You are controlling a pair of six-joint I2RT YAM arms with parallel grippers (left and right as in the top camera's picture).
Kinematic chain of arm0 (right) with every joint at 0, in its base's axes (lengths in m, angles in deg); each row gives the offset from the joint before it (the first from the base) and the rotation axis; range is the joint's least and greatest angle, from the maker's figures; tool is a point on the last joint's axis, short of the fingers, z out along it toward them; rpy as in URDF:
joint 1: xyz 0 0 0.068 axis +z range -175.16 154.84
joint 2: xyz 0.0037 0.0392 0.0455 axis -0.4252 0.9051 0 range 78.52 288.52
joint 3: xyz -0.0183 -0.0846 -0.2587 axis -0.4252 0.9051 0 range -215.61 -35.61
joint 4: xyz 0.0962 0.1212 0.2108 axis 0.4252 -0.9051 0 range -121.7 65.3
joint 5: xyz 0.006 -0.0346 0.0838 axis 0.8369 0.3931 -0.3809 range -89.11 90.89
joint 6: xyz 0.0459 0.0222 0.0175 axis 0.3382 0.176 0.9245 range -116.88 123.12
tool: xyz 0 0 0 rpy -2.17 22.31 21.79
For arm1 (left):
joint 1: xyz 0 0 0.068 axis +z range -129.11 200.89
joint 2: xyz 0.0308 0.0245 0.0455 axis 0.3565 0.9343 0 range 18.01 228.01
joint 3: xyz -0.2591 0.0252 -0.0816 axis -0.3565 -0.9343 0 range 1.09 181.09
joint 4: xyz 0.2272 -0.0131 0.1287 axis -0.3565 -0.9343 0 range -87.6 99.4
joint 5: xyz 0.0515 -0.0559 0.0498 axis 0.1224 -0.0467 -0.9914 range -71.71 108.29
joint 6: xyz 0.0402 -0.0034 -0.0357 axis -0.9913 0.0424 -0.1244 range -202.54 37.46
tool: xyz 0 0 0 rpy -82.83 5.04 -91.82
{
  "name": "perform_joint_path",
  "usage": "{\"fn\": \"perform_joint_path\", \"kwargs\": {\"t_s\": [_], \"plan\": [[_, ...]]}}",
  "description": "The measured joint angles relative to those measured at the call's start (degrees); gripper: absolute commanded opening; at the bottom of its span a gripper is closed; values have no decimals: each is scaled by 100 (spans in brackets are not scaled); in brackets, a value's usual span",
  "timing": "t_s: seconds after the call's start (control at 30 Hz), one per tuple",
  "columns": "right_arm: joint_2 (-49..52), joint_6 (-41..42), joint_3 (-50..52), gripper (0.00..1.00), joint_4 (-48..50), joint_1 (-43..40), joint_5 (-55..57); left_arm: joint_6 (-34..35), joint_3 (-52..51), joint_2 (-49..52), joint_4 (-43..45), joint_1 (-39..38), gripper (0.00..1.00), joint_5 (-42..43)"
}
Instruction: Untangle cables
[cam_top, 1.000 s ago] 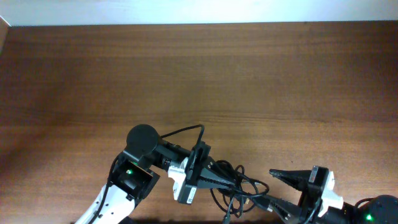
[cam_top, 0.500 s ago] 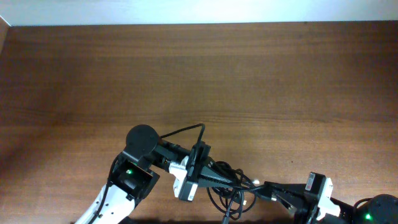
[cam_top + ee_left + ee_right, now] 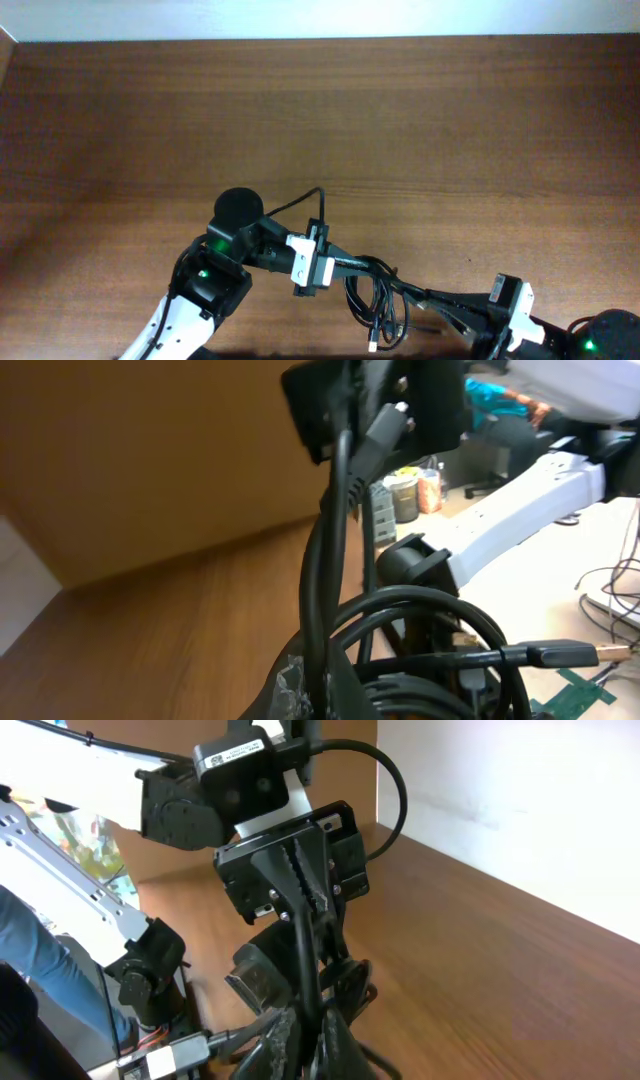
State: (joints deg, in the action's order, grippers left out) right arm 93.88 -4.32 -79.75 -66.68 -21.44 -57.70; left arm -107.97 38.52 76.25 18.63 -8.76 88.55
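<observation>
- Seen from overhead, a brown wooden table (image 3: 320, 120) has two robot arms reaching in from its near edge.
- The cables (image 3: 378, 302) are thin black cords bunched into tangled loops. They are close to the near edge, a little right of centre, between the two grippers.
- The left gripper (image 3: 362, 264) comes in from the left and points right. Its jaws are clamped on a strand at the far-left side of the cables.
- The right gripper (image 3: 418, 295) comes in from the near right and points left. Its jaws are pinched closed on a cord at the right side of the cables.
- The two sets of fingertips are near each other, joined by a short stretch of black cord.
- In the right wrist view, a cord runs from that gripper's own fingers up into the left gripper's toothed jaws, which meet on it.
- In the left wrist view, a cord rises from that gripper's own fingers to the right gripper above, with loops curling beside it.
- In the same view, a plug (image 3: 560, 653) with a metal tip sticks out to the right.
- Overhead, a loose end (image 3: 373, 346) with a small pale tip lies on the near side of the cables.
- Whether the loops rest on the wood or hang above it cannot be told.
</observation>
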Motion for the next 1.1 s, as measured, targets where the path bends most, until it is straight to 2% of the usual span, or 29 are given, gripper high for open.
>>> {"fn": "perform_joint_path", "kwargs": {"t_s": [0.3,0.63,0.73,0.93,1.1], "plan": [[55,-2,22,4,-50,0,59,2,48,-17,-835,9,0,-658],[72,0,22,4,-173,0,70,0,63,-26,-903,9,0,-883],[72,0,22,5,-190,0,68,144,61,-26,-654,11,0,-914],[70,0,20,5,-214,0,66,835,59,-24,505,44,0,-944],[70,0,20,5,-232,0,66,1187,59,-20,678,44,0,-944]]}}
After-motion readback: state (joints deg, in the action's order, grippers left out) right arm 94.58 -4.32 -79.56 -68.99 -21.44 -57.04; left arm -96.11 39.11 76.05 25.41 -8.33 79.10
